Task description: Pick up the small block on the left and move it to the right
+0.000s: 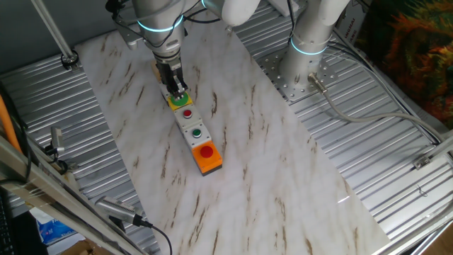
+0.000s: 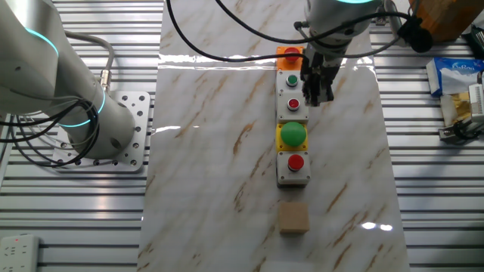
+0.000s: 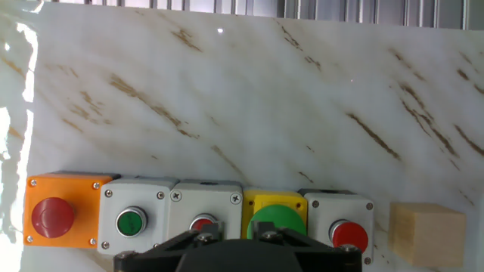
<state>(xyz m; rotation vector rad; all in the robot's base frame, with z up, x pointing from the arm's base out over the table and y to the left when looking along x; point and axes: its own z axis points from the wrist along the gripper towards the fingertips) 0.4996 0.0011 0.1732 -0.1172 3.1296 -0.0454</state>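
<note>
The small block (image 2: pixel 293 217) is a plain tan wooden cube on the marble board, at the near end of a row of button boxes. It also shows at the lower right of the hand view (image 3: pixel 427 233). In one fixed view it is partly hidden behind the arm. My gripper (image 2: pixel 318 95) hangs above the far part of the row, beside the white box with a red button (image 2: pixel 294 103), well away from the block. Its fingers stand a little apart and hold nothing. The gripper also shows in both fixed views (image 1: pixel 178 91) and at the bottom edge of the hand view (image 3: pixel 234 236).
The row holds an orange box with a red button (image 2: pixel 289 54), a white box with a green button (image 2: pixel 292 79), a yellow box with a big green button (image 2: pixel 293 134) and a white box with a red button (image 2: pixel 294 162). The marble board (image 2: pixel 212 151) lies on ribbed metal. The arm's base (image 2: pixel 83 113) stands at the left.
</note>
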